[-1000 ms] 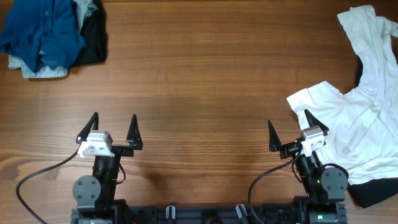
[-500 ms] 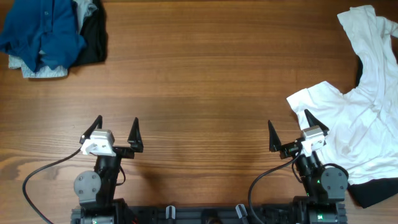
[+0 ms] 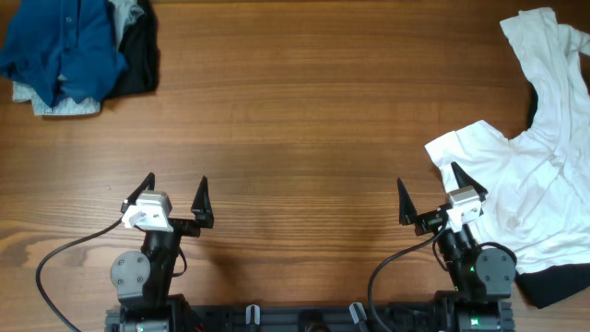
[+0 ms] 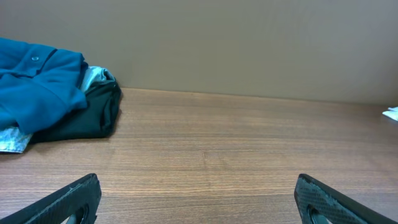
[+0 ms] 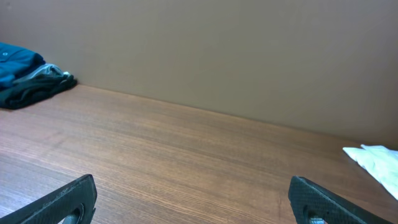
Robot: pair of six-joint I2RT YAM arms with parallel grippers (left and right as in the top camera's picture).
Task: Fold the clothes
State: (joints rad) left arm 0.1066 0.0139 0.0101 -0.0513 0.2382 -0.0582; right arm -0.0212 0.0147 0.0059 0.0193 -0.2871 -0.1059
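The clothes lie in two heaps. At the far left corner a dark blue shirt (image 3: 64,46) sits crumpled over a black garment (image 3: 138,60) and a pale denim piece (image 3: 64,106); the left wrist view shows the blue shirt (image 4: 37,74) too. A white shirt (image 3: 535,175) is spread loosely at the right edge, with dark cloth (image 3: 558,281) under its near corner. My left gripper (image 3: 175,184) is open near the front edge, over bare wood, far from the blue heap. My right gripper (image 3: 427,180) is open as well, just left of the white shirt's sleeve.
The wooden table (image 3: 304,120) stretches between the two heaps. A plain wall stands behind its far edge in both wrist views. Black cables loop beside each arm base at the front edge.
My left gripper has drifted slightly right and towards the front edge. The right arm and the clothes have not moved.
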